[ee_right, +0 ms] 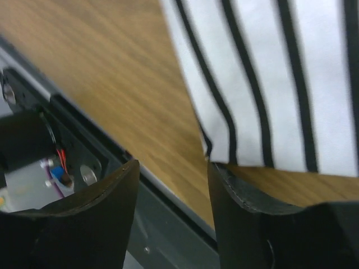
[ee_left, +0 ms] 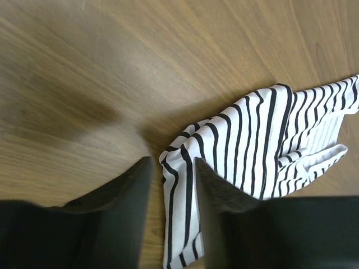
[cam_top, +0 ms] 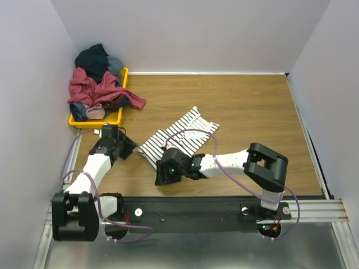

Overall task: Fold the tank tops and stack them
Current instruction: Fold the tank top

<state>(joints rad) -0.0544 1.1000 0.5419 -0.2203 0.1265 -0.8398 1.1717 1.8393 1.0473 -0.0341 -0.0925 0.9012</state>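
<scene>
A white tank top with thin dark stripes (cam_top: 180,134) lies crumpled on the wooden table, partly folded over itself. My left gripper (cam_top: 131,147) is at its left corner. In the left wrist view the fingers (ee_left: 126,207) stand apart, with a narrow strip of the striped top (ee_left: 182,207) lying between them and bare wood beside it. My right gripper (cam_top: 163,175) is at the top's near corner. In the right wrist view it (ee_right: 171,165) is open, with nothing between the jaws. The striped hem (ee_right: 269,84) ends at the right fingertip (ee_right: 235,185).
A yellow tray (cam_top: 95,120) at the back left holds a pile of dark blue, red and pink clothes (cam_top: 95,84) that spills over its rim. The dark metal rail at the table's near edge (ee_right: 67,162) runs just under my right gripper. White walls stand on three sides.
</scene>
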